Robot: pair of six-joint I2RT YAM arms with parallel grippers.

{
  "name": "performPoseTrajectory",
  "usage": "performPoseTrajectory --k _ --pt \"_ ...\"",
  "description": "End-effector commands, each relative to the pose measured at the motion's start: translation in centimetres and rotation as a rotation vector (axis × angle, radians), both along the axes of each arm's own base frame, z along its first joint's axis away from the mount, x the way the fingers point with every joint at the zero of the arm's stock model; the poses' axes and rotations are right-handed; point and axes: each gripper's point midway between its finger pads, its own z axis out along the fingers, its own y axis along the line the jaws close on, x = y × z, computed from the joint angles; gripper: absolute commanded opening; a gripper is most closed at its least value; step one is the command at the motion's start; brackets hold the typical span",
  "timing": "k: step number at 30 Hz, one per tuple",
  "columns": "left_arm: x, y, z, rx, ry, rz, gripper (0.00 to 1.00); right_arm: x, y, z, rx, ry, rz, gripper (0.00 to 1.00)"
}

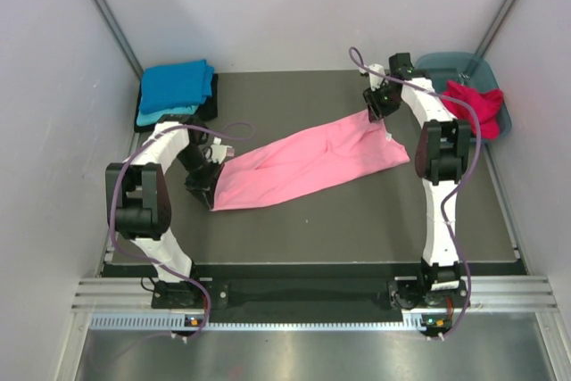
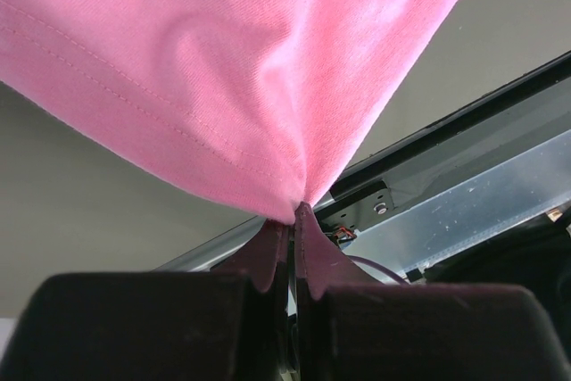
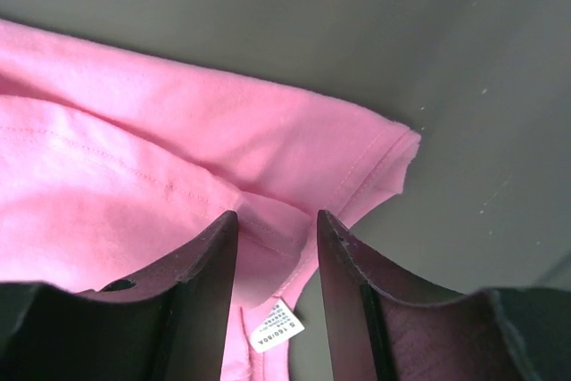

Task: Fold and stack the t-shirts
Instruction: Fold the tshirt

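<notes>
The pink t-shirt is laid out on the dark table with its long axis on a diagonal, from the near left up to the far right. At its near-left end a hem corner is pinched between the pressed-together fingers of the left gripper, and the cloth is drawn into a taut peak there. At the far-right end the right gripper is held over a sleeve-like corner with its fingers spread. Pink fabric and a white care label are seen in the gap, but nothing is clamped. Whether the pads touch the cloth cannot be told.

The shirt is thus spanned between both arms, each being nearest its own end. The coming move is judged to depend on the right fingers being closed on the fabric directly between them.

A folded stack of blue, turquoise and black t-shirts is seen at the far left, and a crimson t-shirt in the tub at the far right.
</notes>
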Motion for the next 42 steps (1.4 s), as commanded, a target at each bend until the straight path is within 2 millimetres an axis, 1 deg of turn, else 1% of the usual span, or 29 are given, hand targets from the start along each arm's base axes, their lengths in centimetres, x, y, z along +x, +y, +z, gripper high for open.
performPoseTrajectory --k 1,3,5,6,8,9,12,13,15,19,22,24,28,30,32,33,34,35,36,37,38,39,40,41,42 --pt "-1.0 -0.3 0.7 -0.013 0.045 -0.009 0.0 -0.3 0.4 1.1 0.002 -0.007 0.0 0.41" --pt "-1.0 -0.4 0.7 -0.013 0.045 -0.012 0.0 -0.4 0.3 0.8 0.0 0.0 -0.004 0.4" --pt "-1.0 -0.4 0.7 -0.011 0.045 -0.011 0.0 -0.4 0.4 0.5 0.003 0.006 -0.004 0.37" --pt "-1.0 -0.4 0.7 -0.011 0.045 -0.014 0.0 -0.4 0.4 0.5 0.004 0.007 -0.003 0.28" --pt "-1.0 -0.4 0.7 -0.009 0.044 -0.011 0.0 -0.3 0.6 0.8 0.013 -0.002 -0.002 0.2" --pt "-0.9 -0.3 0.7 -0.008 0.041 -0.013 0.0 -0.1 0.6 1.1 0.017 -0.014 -0.001 0.13" --pt "-1.0 -0.3 0.7 -0.006 0.044 -0.014 0.0 0.8 1.1 2.4 0.029 -0.06 0.01 0.03" --pt "-1.0 -0.3 0.7 -0.005 0.044 -0.012 0.0 1.3 1.2 3.2 0.031 -0.084 0.012 0.02" --pt "-1.0 -0.2 0.6 0.0 0.048 -0.015 0.0 1.9 1.6 4.1 0.035 -0.118 0.02 0.01" --pt "-1.3 -0.1 0.4 0.004 0.058 -0.019 0.0 3.2 2.4 6.9 0.043 -0.213 0.045 0.0" --pt "-1.4 -0.1 0.4 0.007 0.057 -0.023 0.0 4.1 2.6 8.2 0.05 -0.27 0.05 0.0" --pt "-1.4 -0.1 0.4 0.007 0.06 -0.024 0.0 4.6 2.8 8.7 0.049 -0.297 0.05 0.0" --pt "-1.5 -0.2 0.4 0.011 0.064 -0.03 0.0 5.4 3.5 8.2 0.054 -0.318 0.055 0.01" --pt "-1.7 -0.2 0.3 0.011 0.07 -0.03 0.0 5.5 4.4 8.1 0.058 -0.322 0.067 0.03" --pt "-1.8 -0.1 0.3 0.017 0.065 -0.031 0.0 5.7 4.9 8.2 0.055 -0.331 0.067 0.06" --pt "-1.8 -0.1 0.4 0.017 0.065 -0.031 0.0 5.8 5.0 8.6 0.053 -0.339 0.055 0.18" --pt "-1.9 -0.2 0.5 0.017 0.065 -0.034 0.0 5.9 5.0 9.2 0.045 -0.355 0.043 0.27" --pt "-2.0 -0.1 0.8 0.016 0.065 -0.032 0.0 6.2 4.3 9.7 0.019 -0.37 0.007 0.37" --pt "-2.1 -0.2 1.0 0.015 0.057 -0.034 0.0 6.2 4.0 11.0 0.008 -0.393 -0.011 0.38" --pt "-2.1 -0.2 1.1 0.014 0.048 -0.035 0.0 6.4 2.9 11.9 -0.023 -0.419 -0.051 0.39" --pt "-2.2 -0.1 1.5 0.015 0.032 -0.037 0.0 6.4 2.3 12.7 -0.032 -0.436 -0.073 0.43" --pt "-2.2 -0.1 1.6 0.016 0.028 -0.038 0.0 5.8 1.8 14.3 -0.029 -0.458 -0.099 0.44" --pt "-2.5 -0.1 1.6 0.015 0.029 -0.04 0.0 5.4 1.1 14.7 -0.024 -0.457 -0.114 0.45" --pt "-2.5 0.0 1.8 0.017 0.012 -0.043 0.0 4.8 1.0 14.9 -0.019 -0.453 -0.115 0.46" --pt "-2.6 0.0 1.9 0.023 0.006 -0.048 0.0 3.4 0.7 14.5 -0.027 -0.423 -0.106 0.46"
